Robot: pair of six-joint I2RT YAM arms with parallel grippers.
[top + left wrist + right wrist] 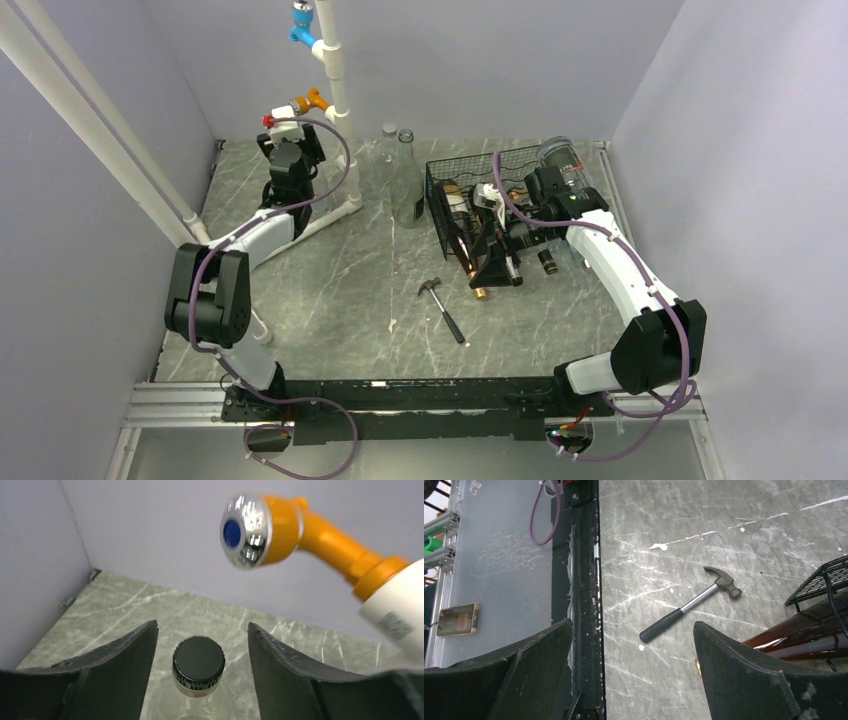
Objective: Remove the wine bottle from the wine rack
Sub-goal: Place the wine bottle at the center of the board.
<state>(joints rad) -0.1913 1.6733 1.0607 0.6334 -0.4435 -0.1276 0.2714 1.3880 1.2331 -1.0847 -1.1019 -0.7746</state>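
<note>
We look down on a grey marble table boxed in by pale walls, with a white pipe at the back. The rack sits at the far right, and dark wine bottles lie in it, necks poking out towards the arms. The right gripper hangs at those necks with its fingers spread wide and nothing between them. Its wrist view shows the hammer on the table and the rack corner with the wine bottles at the right edge. Two clear bottles stand just left of the rack. The left gripper is far left by the pipe; a black-capped bottle sits between its spread fingers, under an orange fitting. They do not grip it.
</note>
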